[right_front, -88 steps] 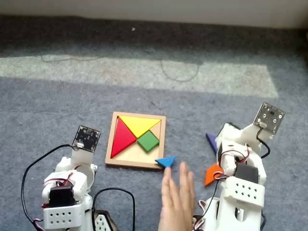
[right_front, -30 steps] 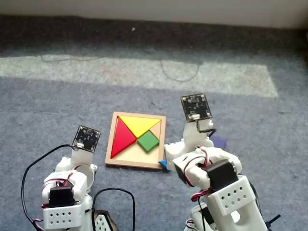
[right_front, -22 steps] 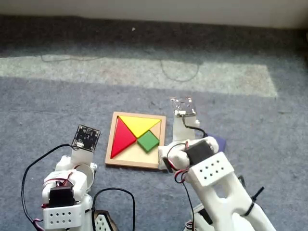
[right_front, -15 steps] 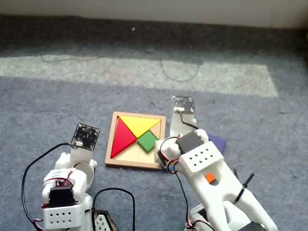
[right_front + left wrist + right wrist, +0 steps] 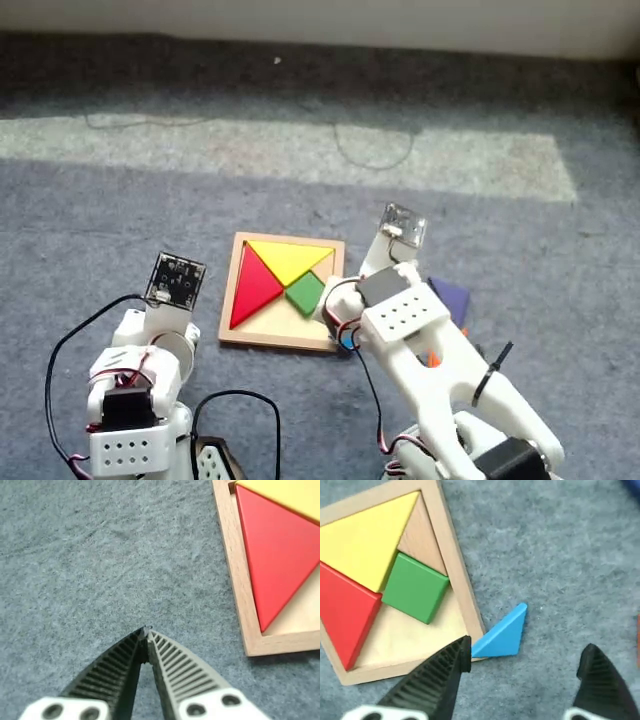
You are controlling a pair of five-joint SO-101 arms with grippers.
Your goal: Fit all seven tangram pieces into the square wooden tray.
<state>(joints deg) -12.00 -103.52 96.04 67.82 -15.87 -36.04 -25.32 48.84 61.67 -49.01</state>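
The square wooden tray lies on the carpet holding a red triangle, a yellow triangle and a green square. In the right wrist view a small blue triangle lies partly over the tray rim at its corner, sticking out over the carpet. My right gripper hangs open above that triangle, one finger on either side. My left gripper is shut on nothing, over bare carpet beside the tray's corner. A purple piece and an orange piece lie to the right of the tray.
The grey carpet has a paler sunlit band behind the tray, with a thin cable lying across it. The right arm's body covers the ground between the tray and the loose pieces.
A person's hand near the blue triangle has gone. The right arm has swung from the right side over to the tray's corner above the blue triangle. The left arm has barely shifted.
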